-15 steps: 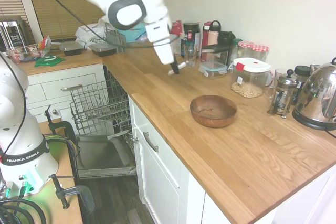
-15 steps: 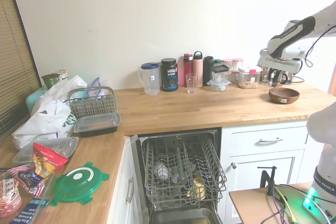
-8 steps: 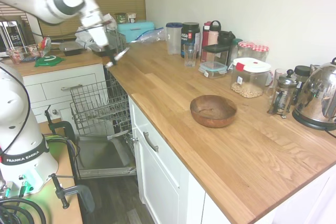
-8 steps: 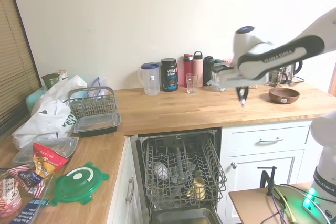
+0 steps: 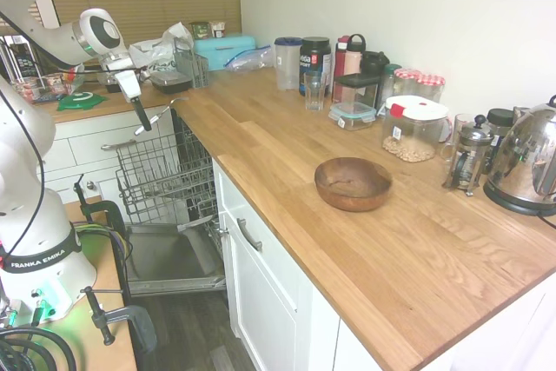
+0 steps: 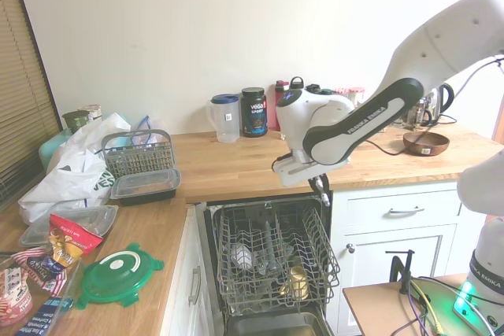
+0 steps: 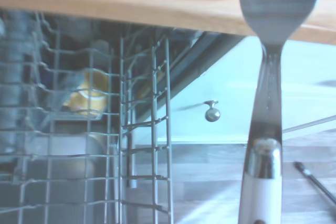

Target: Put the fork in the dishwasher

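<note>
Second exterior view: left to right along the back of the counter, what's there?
Clear pitcher with blue lid → black Vega tub → the arm's white wrist, which hides the bottles behind it → wooden bowl.

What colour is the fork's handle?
White below a silver collar on the fork; clearest in the wrist view.

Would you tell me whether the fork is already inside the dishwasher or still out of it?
Out. The fork is held by the gripper in the air above the dishwasher rack, touching none of its wires.
</note>
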